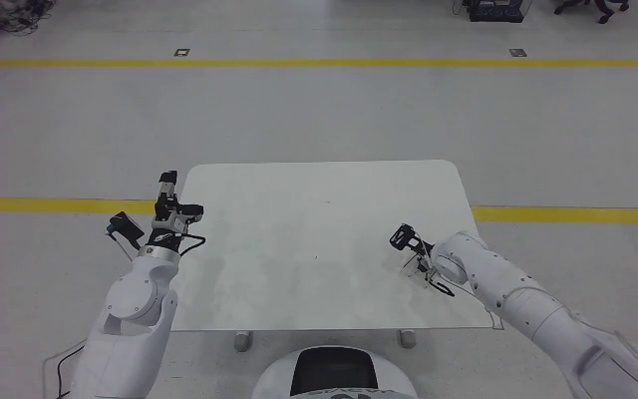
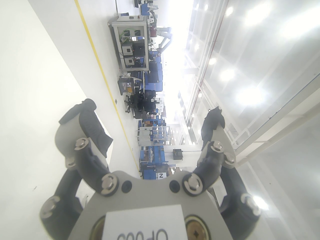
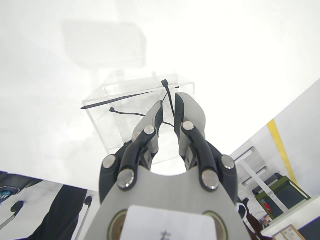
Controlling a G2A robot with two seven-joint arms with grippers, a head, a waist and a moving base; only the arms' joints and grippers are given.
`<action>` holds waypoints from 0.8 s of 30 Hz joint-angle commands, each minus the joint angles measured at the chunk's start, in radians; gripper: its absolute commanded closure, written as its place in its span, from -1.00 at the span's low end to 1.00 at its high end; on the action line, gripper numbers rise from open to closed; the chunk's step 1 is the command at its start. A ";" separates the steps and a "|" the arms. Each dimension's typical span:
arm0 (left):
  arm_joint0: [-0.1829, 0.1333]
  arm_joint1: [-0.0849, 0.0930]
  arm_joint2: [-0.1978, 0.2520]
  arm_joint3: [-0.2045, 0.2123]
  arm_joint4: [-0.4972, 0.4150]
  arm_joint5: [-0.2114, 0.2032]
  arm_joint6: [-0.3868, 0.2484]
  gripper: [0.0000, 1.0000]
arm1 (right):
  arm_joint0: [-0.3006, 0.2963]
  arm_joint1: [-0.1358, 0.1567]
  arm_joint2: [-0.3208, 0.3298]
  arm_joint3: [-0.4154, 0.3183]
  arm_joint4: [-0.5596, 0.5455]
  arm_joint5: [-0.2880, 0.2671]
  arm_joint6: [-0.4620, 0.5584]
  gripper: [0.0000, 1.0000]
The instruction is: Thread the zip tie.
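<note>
A clear plastic box (image 3: 105,116) on the white table (image 1: 319,219) holds several black zip ties. One zip tie (image 3: 168,93) stands up out of it, its head above the rim. My right gripper (image 3: 168,99) points down into the box near the table's right edge (image 1: 427,274). Its fingers are close together on either side of that tie's strap, with a small gap still showing. Another zip tie (image 3: 120,98) lies across the box. My left gripper (image 2: 150,108) is at the table's left edge (image 1: 179,196), wide open, holding nothing and aimed out at the room.
The rest of the tabletop is bare. Yellow floor lines (image 1: 319,63) run behind and beside the table. Workstations (image 2: 132,43) stand far off in the hall.
</note>
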 commanded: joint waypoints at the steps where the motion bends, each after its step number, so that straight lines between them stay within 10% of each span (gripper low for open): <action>1: 0.000 0.000 0.000 0.000 0.000 0.000 0.000 -1.00 | -0.003 -0.002 0.005 0.001 -0.004 0.003 0.000 0.72; 24: 0.000 0.000 0.000 0.000 0.000 0.000 0.000 -1.00 | -0.017 -0.031 0.060 0.037 -0.045 -0.021 0.002 1.00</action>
